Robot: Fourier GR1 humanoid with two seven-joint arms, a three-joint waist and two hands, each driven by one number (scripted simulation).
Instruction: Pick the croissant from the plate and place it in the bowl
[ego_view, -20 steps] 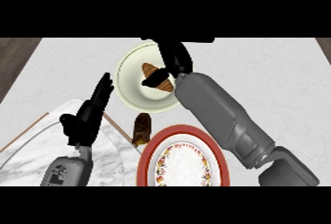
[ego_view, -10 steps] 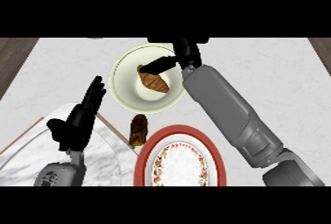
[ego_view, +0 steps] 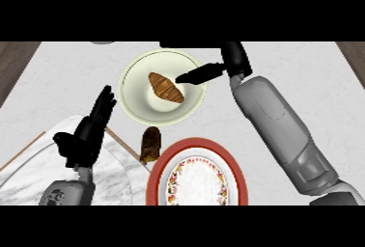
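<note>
The brown croissant (ego_view: 165, 87) lies inside the cream bowl (ego_view: 133, 101) at the back middle of the counter. My right hand (ego_view: 212, 72) hovers over the bowl's right rim, open, its fingers pointing left and ending just short of the croissant. Nothing is held in it. The red-rimmed plate (ego_view: 161, 169) with a flowered band stands at the front middle and carries nothing. My left hand (ego_view: 88, 133) rests open at the left, fingers up, apart from both dishes.
A dark brown oblong item (ego_view: 151, 144) lies on the counter between bowl and plate. A marbled board (ego_view: 114, 174) with a thin wooden edge (ego_view: 122, 144) fills the front left. My right forearm (ego_view: 278, 125) crosses the right side. Dark wood borders the counter's far corners.
My right hand has drawn back up and to the right off the croissant, which now lies uncovered in the bowl. The left hand has shifted slightly.
</note>
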